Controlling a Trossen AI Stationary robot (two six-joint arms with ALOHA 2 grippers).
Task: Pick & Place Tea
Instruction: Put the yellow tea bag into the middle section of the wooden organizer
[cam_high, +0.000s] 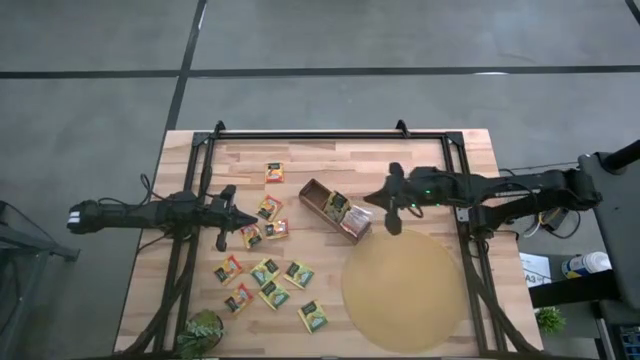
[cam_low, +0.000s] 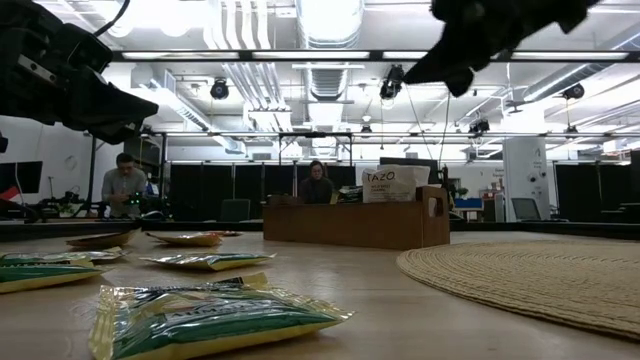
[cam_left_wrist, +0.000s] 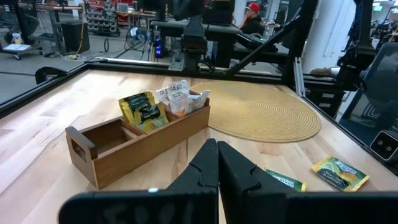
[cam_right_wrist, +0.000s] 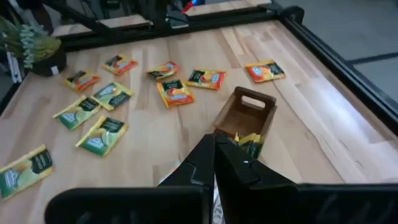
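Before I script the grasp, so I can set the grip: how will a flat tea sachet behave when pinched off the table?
The sachet looks thin, crinkly and slightly puffed, so probably floppy and very light. Its glossy wrapper may slip. Lying flat on the table, it could skid when nudged rather than lift.

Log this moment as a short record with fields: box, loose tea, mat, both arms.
box: brown wooden box at table centre, a few sachets standing in it, one end compartment empty
loose tea: sachets scattered flat on the table, on the left arm's side of the box
mat: round tan mat, nothing on it
left gripper: jaws shut, holding nothing, over the loose sachets
right gripper: jaws shut, holding nothing, beside the box
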